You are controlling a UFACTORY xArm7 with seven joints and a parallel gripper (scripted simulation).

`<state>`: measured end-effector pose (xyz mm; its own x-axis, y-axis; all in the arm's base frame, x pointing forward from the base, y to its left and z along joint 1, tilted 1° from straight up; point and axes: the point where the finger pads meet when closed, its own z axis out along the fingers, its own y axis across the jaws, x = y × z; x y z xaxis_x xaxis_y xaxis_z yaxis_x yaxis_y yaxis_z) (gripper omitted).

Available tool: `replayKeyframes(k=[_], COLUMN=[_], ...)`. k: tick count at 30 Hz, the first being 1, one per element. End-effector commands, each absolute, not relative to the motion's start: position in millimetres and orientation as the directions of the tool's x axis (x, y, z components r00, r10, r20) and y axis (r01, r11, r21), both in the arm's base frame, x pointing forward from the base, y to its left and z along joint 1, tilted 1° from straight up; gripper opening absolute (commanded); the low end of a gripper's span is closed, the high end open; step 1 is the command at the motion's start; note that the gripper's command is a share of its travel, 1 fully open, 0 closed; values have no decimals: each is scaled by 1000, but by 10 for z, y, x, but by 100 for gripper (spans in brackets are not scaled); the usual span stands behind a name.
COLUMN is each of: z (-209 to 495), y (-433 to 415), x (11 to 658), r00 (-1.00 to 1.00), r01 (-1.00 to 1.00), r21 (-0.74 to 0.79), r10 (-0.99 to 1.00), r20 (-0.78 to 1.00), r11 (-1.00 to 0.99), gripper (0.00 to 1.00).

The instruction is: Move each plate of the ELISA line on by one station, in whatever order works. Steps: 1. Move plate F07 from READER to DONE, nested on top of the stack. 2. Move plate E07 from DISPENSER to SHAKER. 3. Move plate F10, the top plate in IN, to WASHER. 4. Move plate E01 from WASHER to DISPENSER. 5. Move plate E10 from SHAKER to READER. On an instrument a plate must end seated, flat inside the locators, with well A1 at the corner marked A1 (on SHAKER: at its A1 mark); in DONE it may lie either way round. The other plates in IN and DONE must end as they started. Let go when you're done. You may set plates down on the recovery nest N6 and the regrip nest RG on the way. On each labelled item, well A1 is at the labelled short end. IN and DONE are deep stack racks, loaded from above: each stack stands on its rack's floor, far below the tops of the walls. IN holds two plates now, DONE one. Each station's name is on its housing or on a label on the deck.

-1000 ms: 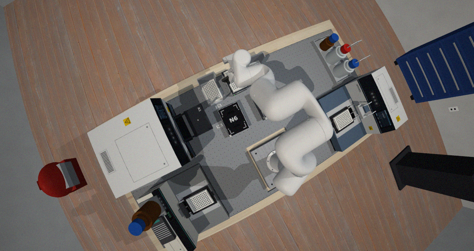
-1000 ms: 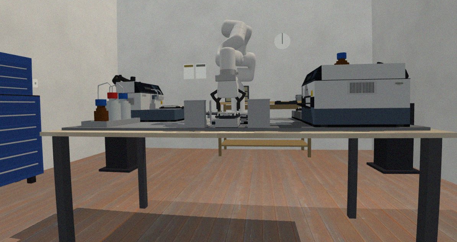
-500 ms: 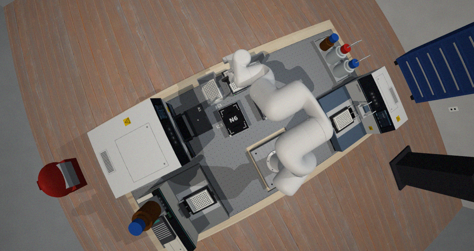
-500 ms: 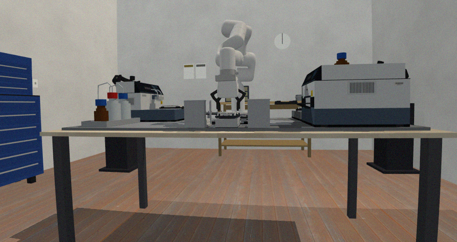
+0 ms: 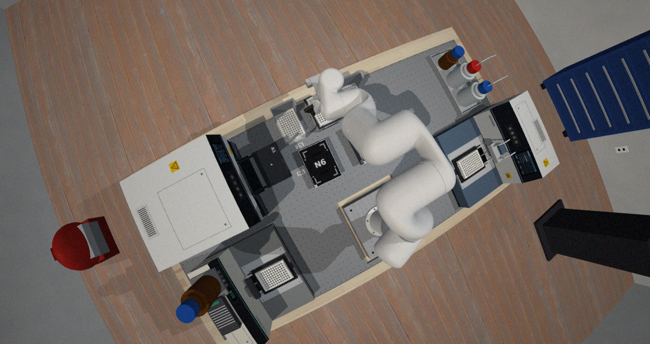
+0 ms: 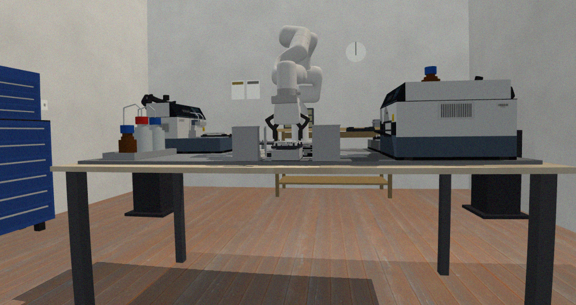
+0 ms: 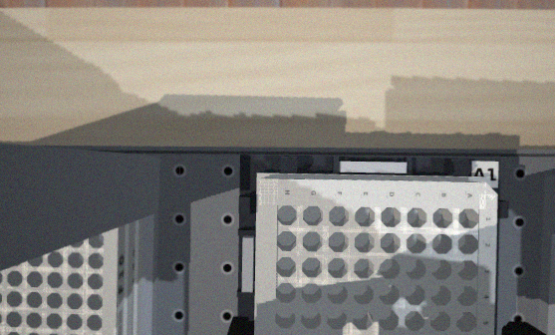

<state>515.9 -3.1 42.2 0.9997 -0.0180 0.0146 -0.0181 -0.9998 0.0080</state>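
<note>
Where rack walls [image 6: 245, 142] rise, plate [image 7: 379, 249] between.

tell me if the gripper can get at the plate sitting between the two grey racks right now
Probably yes. The gripper hangs open directly above the plate, fingers spread to either side, and nothing lies on top of it. The two rack walls flank the plate but leave a gap that the fingers seem to fit.
</note>
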Motion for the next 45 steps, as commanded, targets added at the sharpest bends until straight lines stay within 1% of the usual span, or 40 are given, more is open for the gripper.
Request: replayKeyframes(k=[1, 38, 39, 45], z=[433, 370, 370, 370], y=[-32, -32, -32, -32], x=[5179, 5181, 5181, 5181], r00=[1000, 1000, 1000, 1000], r01=[-18, -18, -18, -18], r21=[8, 8, 8, 8], r10=[-18, -18, -18, -18], r20=[21, 21, 21, 21], r11=[-1000, -1000, -1000, -1000], gripper=[100, 100, 0, 0])
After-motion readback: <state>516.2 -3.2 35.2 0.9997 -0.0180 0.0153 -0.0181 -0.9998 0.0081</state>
